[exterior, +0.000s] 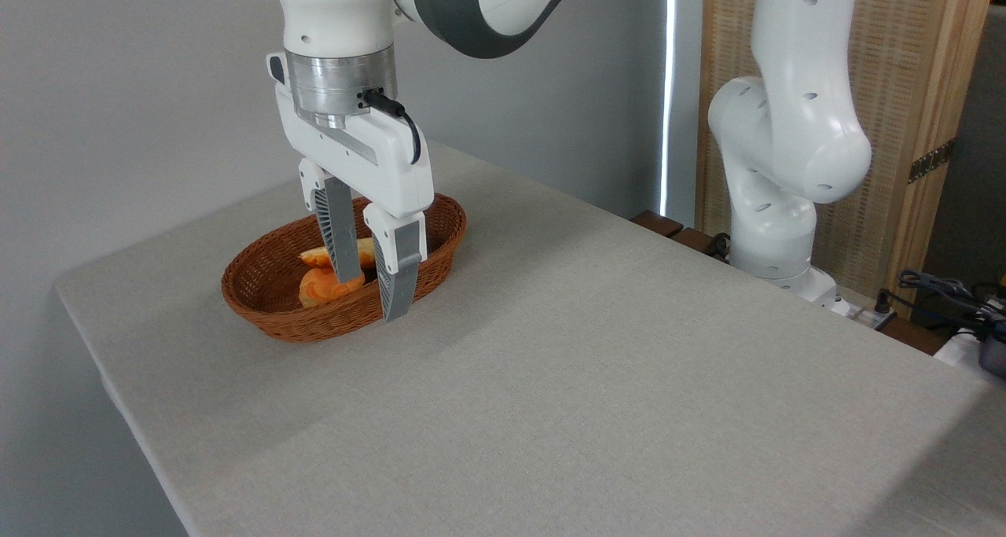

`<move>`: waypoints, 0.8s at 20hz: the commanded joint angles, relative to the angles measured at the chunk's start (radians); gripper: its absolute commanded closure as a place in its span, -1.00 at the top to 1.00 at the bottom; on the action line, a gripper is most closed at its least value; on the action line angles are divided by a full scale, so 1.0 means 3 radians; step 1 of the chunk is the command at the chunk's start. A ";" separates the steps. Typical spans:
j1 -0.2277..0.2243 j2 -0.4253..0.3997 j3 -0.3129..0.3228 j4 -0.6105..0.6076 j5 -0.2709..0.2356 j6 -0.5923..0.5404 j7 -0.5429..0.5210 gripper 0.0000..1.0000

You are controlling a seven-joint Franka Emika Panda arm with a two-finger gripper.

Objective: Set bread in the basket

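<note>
The shallow oval basket of reddish-brown woven wicker (267, 301) shows a fine criss-cross weave, darker inside its bowl. Behind the grey ribbed fingers (339, 238) of the white two-finger gripper (369, 289) lies the pale golden bread with orange-brown edges (326, 285); its top looks golden-yellow, though the fingers hide much of it. Above the gripper sits a silver metal ring, with a black cable. Beneath it, the table's plain beige-grey cloth (550, 364) carries a faint woven texture.
</note>
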 commanded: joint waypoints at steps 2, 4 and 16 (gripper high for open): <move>-0.0039 0.0018 0.0016 0.0017 0.0036 0.0014 0.0006 1.00; -0.0039 0.0018 0.0016 0.0017 0.0031 0.0014 0.0001 1.00; 0.0164 0.0018 -0.0096 0.0017 -0.0005 0.0014 0.0001 1.00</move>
